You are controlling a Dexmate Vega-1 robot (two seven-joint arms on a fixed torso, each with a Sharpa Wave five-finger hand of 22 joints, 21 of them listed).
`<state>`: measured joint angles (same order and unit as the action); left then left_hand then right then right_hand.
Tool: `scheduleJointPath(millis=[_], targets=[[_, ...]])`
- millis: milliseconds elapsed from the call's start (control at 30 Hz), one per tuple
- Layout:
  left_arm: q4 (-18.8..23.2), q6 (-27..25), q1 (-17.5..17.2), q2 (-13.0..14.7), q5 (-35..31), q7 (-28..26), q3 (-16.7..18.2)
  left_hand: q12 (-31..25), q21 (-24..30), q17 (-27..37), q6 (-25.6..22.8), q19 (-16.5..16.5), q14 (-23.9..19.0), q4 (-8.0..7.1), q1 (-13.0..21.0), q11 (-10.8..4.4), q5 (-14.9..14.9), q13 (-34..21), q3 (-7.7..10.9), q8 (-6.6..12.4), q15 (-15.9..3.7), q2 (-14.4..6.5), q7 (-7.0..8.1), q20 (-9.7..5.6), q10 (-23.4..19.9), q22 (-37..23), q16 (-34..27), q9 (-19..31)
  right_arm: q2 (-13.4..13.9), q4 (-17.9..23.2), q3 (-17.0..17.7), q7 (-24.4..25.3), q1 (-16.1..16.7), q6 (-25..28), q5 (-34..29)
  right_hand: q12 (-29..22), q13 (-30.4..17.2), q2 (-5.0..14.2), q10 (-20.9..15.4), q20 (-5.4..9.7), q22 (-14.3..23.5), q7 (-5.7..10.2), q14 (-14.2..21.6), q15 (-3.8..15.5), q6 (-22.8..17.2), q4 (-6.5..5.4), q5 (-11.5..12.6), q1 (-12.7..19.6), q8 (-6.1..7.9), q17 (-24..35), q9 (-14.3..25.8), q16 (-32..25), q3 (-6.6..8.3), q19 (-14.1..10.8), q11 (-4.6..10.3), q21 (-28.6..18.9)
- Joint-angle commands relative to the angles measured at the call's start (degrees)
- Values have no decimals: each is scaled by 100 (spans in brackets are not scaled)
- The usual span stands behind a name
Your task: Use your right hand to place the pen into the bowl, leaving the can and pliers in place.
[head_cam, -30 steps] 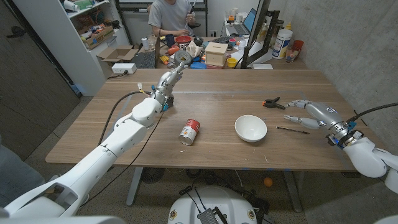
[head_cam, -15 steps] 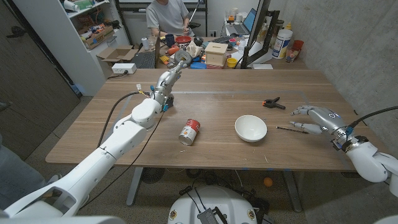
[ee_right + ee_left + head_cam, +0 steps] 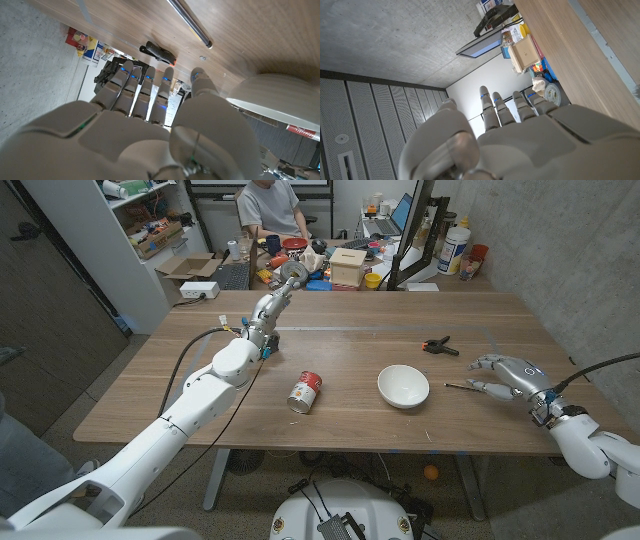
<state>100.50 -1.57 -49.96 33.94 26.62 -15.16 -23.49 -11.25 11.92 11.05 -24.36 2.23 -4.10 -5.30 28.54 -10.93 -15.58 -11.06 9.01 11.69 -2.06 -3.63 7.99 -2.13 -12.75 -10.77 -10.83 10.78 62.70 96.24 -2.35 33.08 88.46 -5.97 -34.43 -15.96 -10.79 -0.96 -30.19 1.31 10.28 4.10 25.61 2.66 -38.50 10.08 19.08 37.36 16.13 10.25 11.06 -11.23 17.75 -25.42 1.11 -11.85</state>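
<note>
Fingers [image 3: 484, 364] of your right hand [image 3: 508, 372] are spread and hold nothing, poised just beside the pen [image 3: 470, 388].

The pen lies flat on the counter [image 3: 350, 350], between the white bowl [image 3: 403, 386] and your right hand, with the pliers [image 3: 437, 345] a little farther back and the can [image 3: 305, 392] well apart on the bowl's other side. In the right wrist view the pen [image 3: 189, 22] sits beyond the fingertips, untouched. Bring the hand down over the pen's middle and pinch it across its width, since a thin barrel lying flat will likely roll if you nudge one end. Keep your approach on the near side so you stay off the pliers. Your left hand [image 3: 283, 287] is raised far across the counter, fingers extended, empty.
</note>
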Motion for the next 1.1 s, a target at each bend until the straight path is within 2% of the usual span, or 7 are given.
scheduleJointPath(millis=[33,200,367,433,600,1033,1100], targets=[[3,-40,18,8,7,-33,27,-36,33,14,-54,63,-61,3,49,1,-17,-19,30,26,-698,-11,-4,-258,-49,-21,-23,28,173,-66,-588,135,-295,390,42,7,-25,-5,16,-19,8,33,25,149,-22,0,24,102,-8,28,16,20,68,18,-6,22],[36,-98,4,18,13,-76,40,-36,33,14,-54,63,-61,3,49,1,-17,-19,30,26,-698,-11,-4,-258,-49,-21,-23,28,249,-87,-749,156,-339,527,161,13,-25,-11,-1,-19,11,-11,43,153,-120,-6,9,181,10,29,16,17,99,28,-12,28],[33,-121,3,17,16,-91,41,-36,33,14,-54,63,-61,3,49,1,-17,-19,30,26,-698,-11,-4,-258,-49,-21,-23,28,330,-60,-878,151,-341,656,298,14,-26,-25,-44,-15,14,65,89,177,-281,-22,-15,269,45,32,17,5,133,29,0,30],[-5,-81,14,5,21,-60,33,-36,33,14,-54,63,-61,3,49,1,-17,-19,30,26,-698,-11,-4,-258,-49,-21,-23,28,370,-48,-933,136,-353,708,332,27,-26,-36,-31,-16,15,141,99,182,-299,-30,-27,298,39,34,18,5,143,31,50,31],[-80,-62,48,-38,16,-28,-14,-36,33,14,-54,63,-61,3,49,1,-17,-19,30,26,-698,-11,-4,-258,-49,-21,-23,28,419,-75,-1077,155,-428,781,421,42,-27,-48,-11,-20,16,176,96,174,-320,-38,-38,320,37,35,19,9,151,56,67,40],[-198,-27,136,-162,52,30,-103,-36,33,14,-54,63,-61,3,49,1,-17,-19,30,26,-698,-11,-4,-258,-49,-21,-23,28,299,-404,-1647,409,-842,927,439,63,-30,-76,-3,-21,20,263,70,191,-337,-51,-60,381,19,41,23,21,172,82,146,46],[-199,-48,147,-160,51,32,-111,-36,33,14,-54,63,-61,3,49,1,-17,-19,30,26,-698,-11,-4,-258,-49,-21,-23,28,283,-441,-1706,472,-893,922,458,60,-32,-70,-37,-14,22,267,113,215,-458,-51,-66,441,56,44,27,6,202,69,179,39]])
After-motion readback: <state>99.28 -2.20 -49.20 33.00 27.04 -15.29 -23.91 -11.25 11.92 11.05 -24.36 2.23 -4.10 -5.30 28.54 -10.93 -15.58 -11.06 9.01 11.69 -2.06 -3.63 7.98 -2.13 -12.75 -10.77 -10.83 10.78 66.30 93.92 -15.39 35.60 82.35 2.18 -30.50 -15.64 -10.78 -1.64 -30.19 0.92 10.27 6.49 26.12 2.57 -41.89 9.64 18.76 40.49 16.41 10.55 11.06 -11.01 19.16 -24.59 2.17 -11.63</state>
